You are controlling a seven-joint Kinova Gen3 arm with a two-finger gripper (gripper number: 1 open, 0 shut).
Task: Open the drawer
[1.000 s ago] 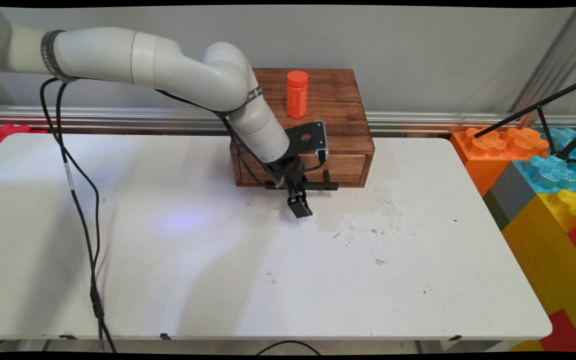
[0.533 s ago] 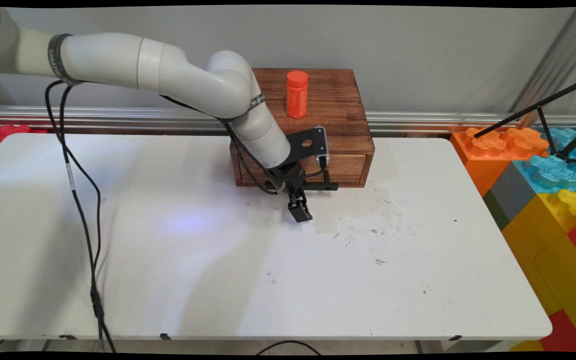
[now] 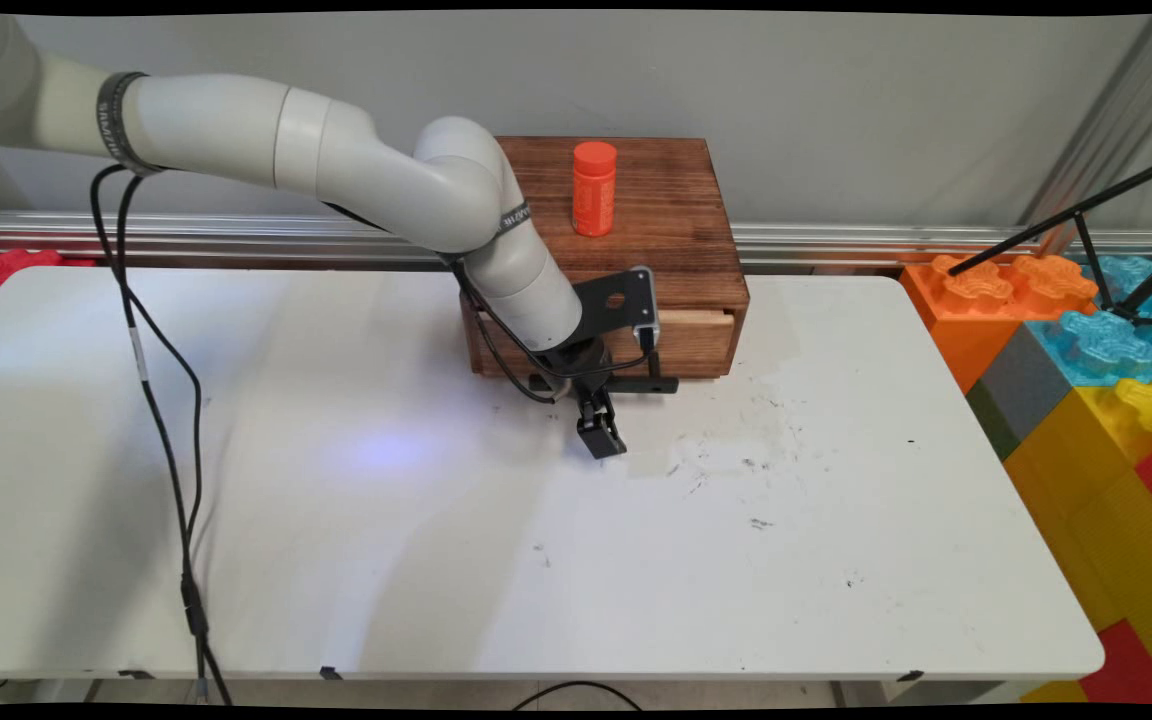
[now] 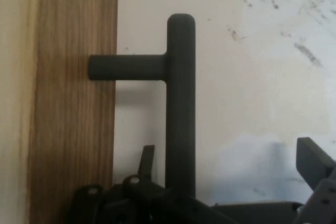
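Note:
A dark wooden box (image 3: 676, 200) stands at the table's back with an orange bottle (image 3: 594, 188) upright on its top. Its drawer (image 3: 701, 345) stands slightly pulled out, with a pale strip of its upper edge (image 3: 696, 318) showing. My gripper (image 3: 596, 412) straddles the drawer's black bar handle (image 3: 654, 384). In the hand view the handle (image 4: 181, 103) runs between my spread fingers, close to the left finger (image 4: 147, 160) and well apart from the right finger (image 4: 314, 157). The gripper (image 4: 231, 156) is open, and the drawer front (image 4: 73, 108) fills the left.
Big toy bricks in orange, blue, yellow and red (image 3: 1086, 340) are stacked off the table's right edge, with a black tripod leg (image 3: 1076, 215) above them. Black cables (image 3: 161, 400) hang from the arm over the table's left side. The white table (image 3: 736, 560) carries dark scuff marks.
The drawer has slid a little out of the box toward the table's near side. My gripper has moved the same way along with the handle.

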